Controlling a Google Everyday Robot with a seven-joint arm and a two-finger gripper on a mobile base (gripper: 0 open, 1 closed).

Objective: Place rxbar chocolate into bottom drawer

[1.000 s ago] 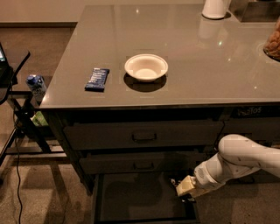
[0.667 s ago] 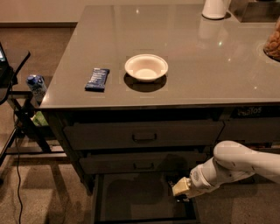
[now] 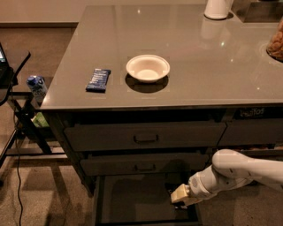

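Note:
The bottom drawer [image 3: 132, 201] is pulled open below two shut handled drawers, and its inside is flat and dark. My gripper [image 3: 176, 202] reaches in from the right on the white arm [image 3: 239, 170] and sits low over the drawer's right part. The black-wrapped rxbar chocolate does not show clearly. A dark shape at the gripper's tip blends with the drawer's dark inside, so I cannot tell whether it is the bar.
A blue-wrapped bar [image 3: 98, 79] and a white bowl [image 3: 147, 67] lie on the grey counter [image 3: 212, 66]. A white jug [image 3: 217, 8] stands at the back. A black stand with a blue can [image 3: 36, 86] is to the left of the cabinet.
My gripper has moved down and slightly left, lower into the open bottom drawer. Nothing on the counter has moved.

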